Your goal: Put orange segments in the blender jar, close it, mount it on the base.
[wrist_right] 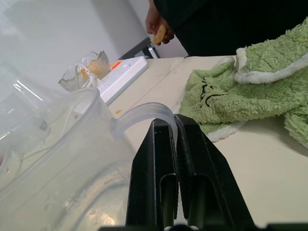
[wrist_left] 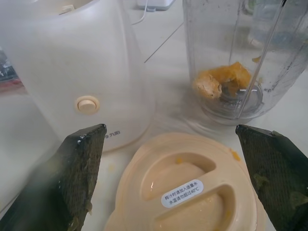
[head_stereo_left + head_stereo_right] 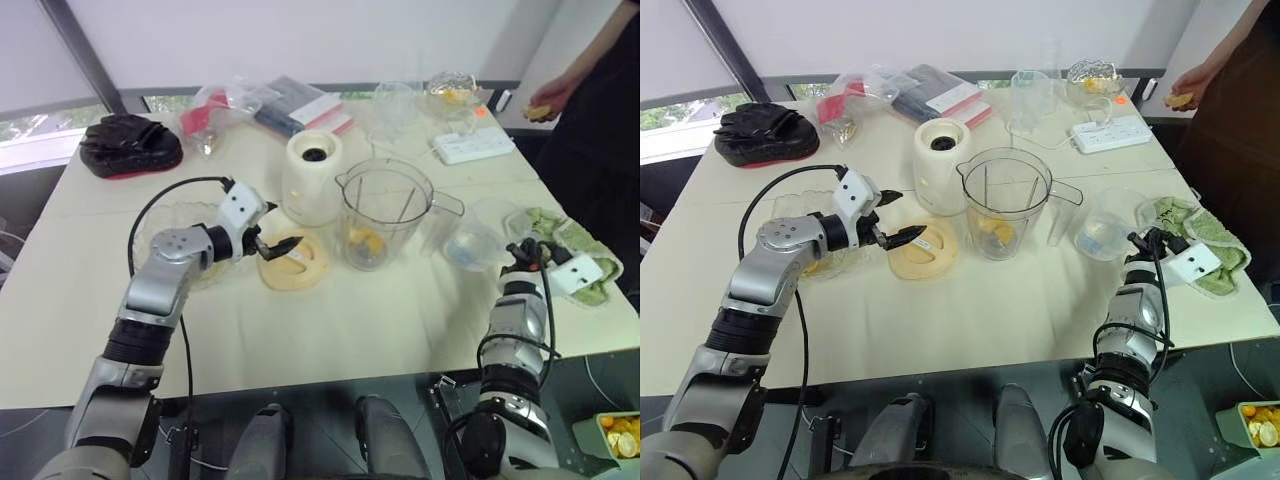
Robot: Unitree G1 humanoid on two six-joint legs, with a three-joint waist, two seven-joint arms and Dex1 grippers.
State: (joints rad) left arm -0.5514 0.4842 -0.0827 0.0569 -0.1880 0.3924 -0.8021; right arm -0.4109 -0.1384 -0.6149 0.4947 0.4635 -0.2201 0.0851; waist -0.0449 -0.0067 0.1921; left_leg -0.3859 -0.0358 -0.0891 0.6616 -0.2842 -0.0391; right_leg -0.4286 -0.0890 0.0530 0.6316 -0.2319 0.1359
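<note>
So the table (image 3: 300, 330) has everything laid out close together. The blender jar (image 3: 385, 215) stands upright mid-table with orange segments (image 2: 226, 77) already sitting on its blade, and the base (image 3: 313, 180) is just beside it, socket up, handy for mounting. My left gripper (image 3: 272, 245) hangs spread wide right over the flat lid (image 3: 295, 262), I'd guess lining up to grab it. My right gripper (image 1: 175, 159) is shut on the handle of the clear plastic cup, parked near the green towel (image 1: 250, 91).
</note>
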